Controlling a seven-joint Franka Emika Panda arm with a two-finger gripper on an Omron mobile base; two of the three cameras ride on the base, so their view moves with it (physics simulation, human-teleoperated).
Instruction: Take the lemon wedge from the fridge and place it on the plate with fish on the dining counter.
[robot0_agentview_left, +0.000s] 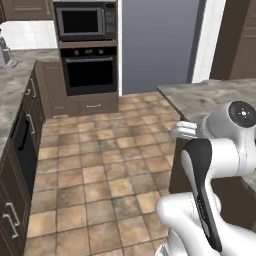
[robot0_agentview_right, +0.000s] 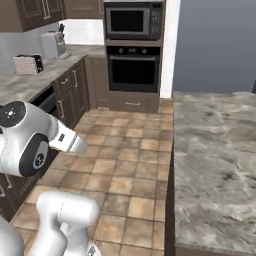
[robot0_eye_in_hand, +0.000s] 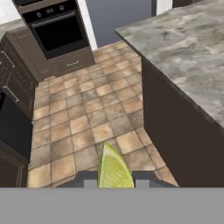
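Clearly the wedge (robot0_eye_in_hand: 114, 168) is out of the fridge: in the hand view it sits pinched between the jaws, its pale yellow-green flesh rising above the two dark tips, the pointed end away from the hand. The gripper (robot0_eye_in_hand: 114, 180) hangs over the tiled floor (robot0_eye_in_hand: 83, 127), and the counter (robot0_eye_in_hand: 192, 48) with its marbled top lies ahead of the jaws and off to one side, its dark end wall close by. The stone that shows is bare; the plate cannot be seen from here, so it is presumably farther along the top.

Judging from this, the carry is well on but the placing is not yet begun. The main risk is the wedge itself: it is tiny, only its lower part is gripped, and a jolt while the base drives or the arm swings could let it slip out onto the tiles. A second risk is the counter's edge. The hand is higher than the top, but a sideways move that dips too low could knock the gripper or the wedge against the stone.
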